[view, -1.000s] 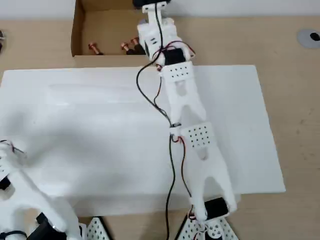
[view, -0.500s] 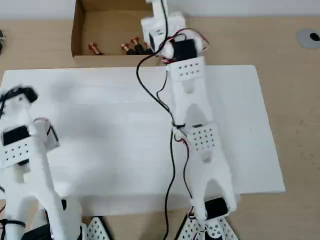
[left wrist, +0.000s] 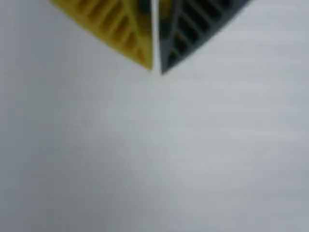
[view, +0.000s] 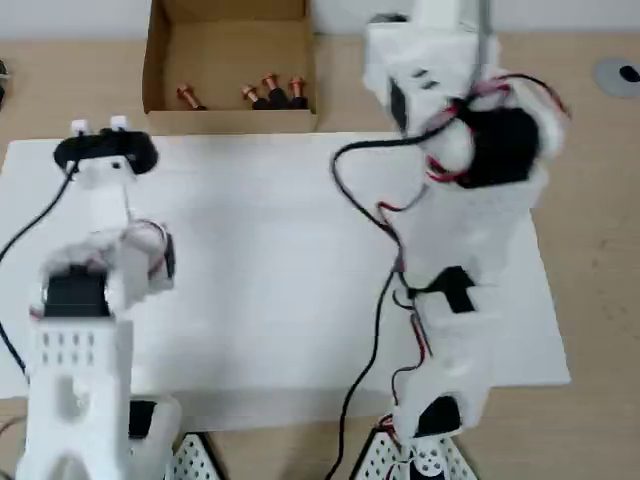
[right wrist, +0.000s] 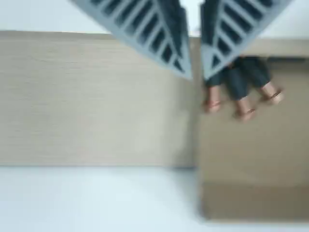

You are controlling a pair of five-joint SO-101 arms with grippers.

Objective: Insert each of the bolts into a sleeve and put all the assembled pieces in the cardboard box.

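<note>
We count four assembled pieces in the cardboard box [view: 225,55], which sits on the wooden surface [view: 590,200] at the far edge of the white board [view: 260,260]. Three of them [view: 272,92] lie side by side near one side wall. The fourth [view: 188,97] lies apart, close to the opposite wall.

From the right wrist, each of the three pieces [right wrist: 239,92] is a dark sleeve with a copper-coloured bolt end sticking out, and they touch one another on the box floor [right wrist: 241,159].

The right gripper [right wrist: 197,77] hangs above the box's side wall. Its fingers are drawn together to a narrow slit and it holds nothing.

The left gripper [left wrist: 155,70] hangs over the white board [left wrist: 169,159]. Its yellow and black fingers are closed to a hairline gap and it is empty too.
</note>
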